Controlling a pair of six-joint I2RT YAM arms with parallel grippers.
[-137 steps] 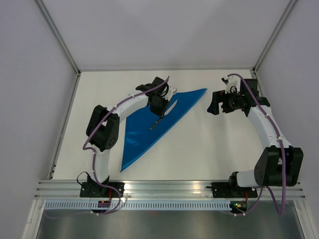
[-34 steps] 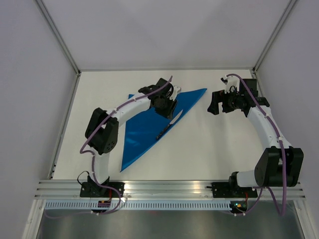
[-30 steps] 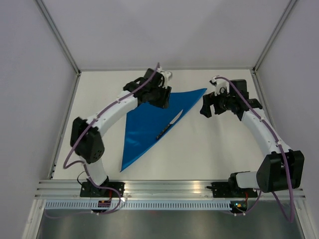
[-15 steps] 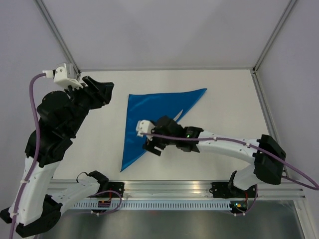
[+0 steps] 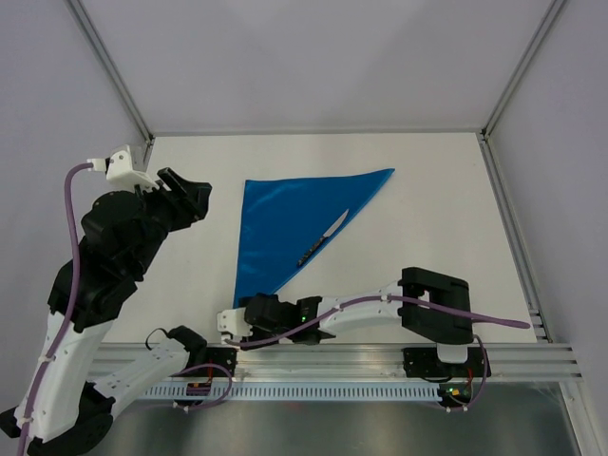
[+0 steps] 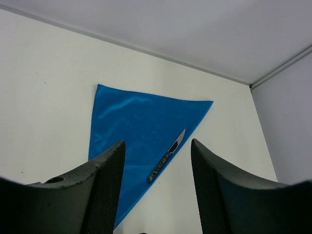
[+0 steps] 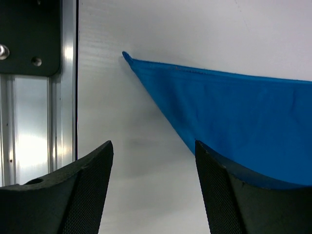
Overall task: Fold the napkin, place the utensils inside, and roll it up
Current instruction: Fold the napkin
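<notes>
Seemingly at the start of rolling: napkin [image 5: 285, 223] folded to a triangle mid-counter [image 5: 427, 218], knife [image 5: 323, 239] along its right edge. Right jaws apart, empty, low at the near tip; left jaws apart, empty, raised far left. Next: closing on that tip, rolling toward the knife.

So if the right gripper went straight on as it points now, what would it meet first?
Probably the napkin near its corner, though depth is unclear and it may touch bare table first.
</notes>
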